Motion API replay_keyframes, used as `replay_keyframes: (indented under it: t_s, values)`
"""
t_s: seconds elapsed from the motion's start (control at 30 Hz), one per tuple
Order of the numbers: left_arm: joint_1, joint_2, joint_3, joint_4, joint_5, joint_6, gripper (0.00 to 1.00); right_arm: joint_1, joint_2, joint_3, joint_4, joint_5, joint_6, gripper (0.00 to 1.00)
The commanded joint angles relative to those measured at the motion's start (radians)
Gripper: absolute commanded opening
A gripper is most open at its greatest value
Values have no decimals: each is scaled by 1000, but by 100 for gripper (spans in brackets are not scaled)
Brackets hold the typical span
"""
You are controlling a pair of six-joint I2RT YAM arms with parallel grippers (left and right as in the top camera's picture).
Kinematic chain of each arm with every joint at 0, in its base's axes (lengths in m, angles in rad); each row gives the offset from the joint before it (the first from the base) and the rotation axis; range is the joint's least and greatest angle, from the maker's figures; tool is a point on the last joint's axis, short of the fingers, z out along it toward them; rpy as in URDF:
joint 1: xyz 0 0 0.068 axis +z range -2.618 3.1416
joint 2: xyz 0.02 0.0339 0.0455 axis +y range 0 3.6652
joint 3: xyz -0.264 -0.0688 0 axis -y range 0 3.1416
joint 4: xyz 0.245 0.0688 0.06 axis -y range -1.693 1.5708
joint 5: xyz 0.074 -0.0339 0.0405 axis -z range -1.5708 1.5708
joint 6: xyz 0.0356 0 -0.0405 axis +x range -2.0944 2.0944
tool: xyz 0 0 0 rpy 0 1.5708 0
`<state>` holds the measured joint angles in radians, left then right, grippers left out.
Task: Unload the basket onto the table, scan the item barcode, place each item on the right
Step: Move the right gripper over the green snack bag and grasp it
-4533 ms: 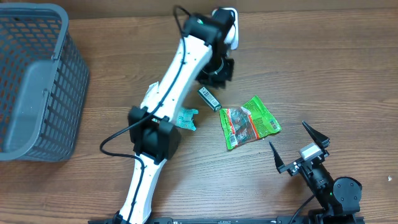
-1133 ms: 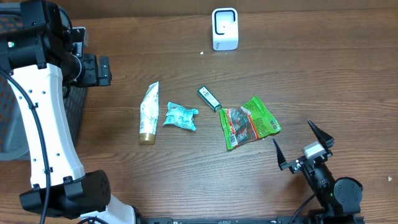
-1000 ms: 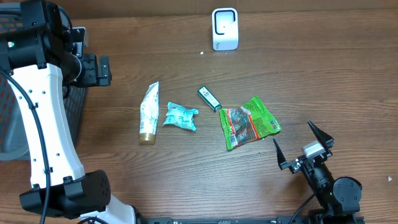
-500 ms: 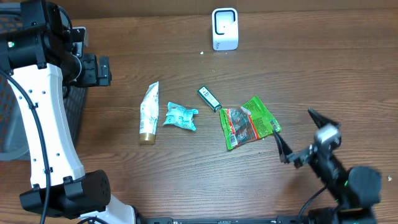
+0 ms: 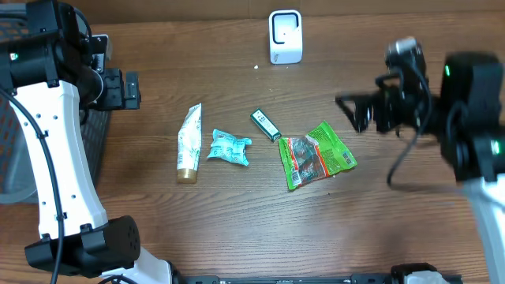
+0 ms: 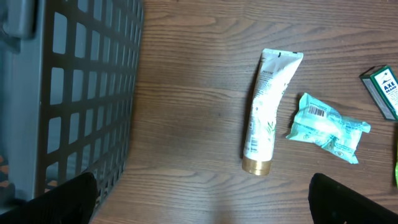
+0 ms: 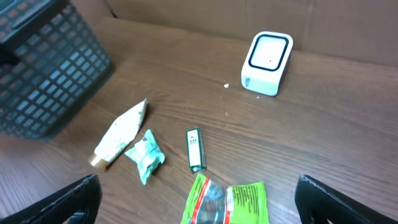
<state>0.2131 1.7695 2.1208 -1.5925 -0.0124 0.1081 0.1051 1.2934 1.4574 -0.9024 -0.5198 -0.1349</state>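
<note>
The left fingers (image 6: 68,198) stand wide apart with nothing between them, hanging above the wooden worktop (image 5: 237,237) just beside the grey basket (image 6: 81,93) at the left side. The right fingers (image 7: 71,198) are spread just as wide and hold nothing. In the overhead view they are blurred and hang above the right part of the worktop, near the green snack packet (image 5: 316,155) but not touching it.

The white scanner (image 5: 285,36) stands upright at the far edge of the worktop, well apart from both arms.

Four items lie loose in a row between the two arms:
- A pale tube (image 5: 188,143) with a gold cap, lying lengthwise nearest the basket.
- A crumpled teal sachet (image 5: 230,147) just beside the tube, with a barcode showing on its upper face in the left wrist view.
- A small dark green box (image 5: 265,125), lying flat and turned at an angle, between the sachet and the snack packet.
- The snack packet, partly see-through and lying flat, nearest the right arm.

Only the small box and the snack packet touch each other.
</note>
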Motion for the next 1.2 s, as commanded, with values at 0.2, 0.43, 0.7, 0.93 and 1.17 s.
replay_keyframes:
  t_s: [0.2,0.43,0.7,0.93,1.17]
  values:
    - [3,-16,6,1,-3,12,100,3,304,68,-8,13,-22,100]
    - [3,-16,6,1,-3,12,100,46,466,68,-137,10,1,54]
    - [3,-16,6,1,-3,12,100,169,527,23,-222,62,27,44]
    - [3,-16,6,1,-3,12,100,283,527,-69,-195,216,16,45]
    - [3,-16,6,1,-3,12,100,317,528,-159,-120,179,-56,45]
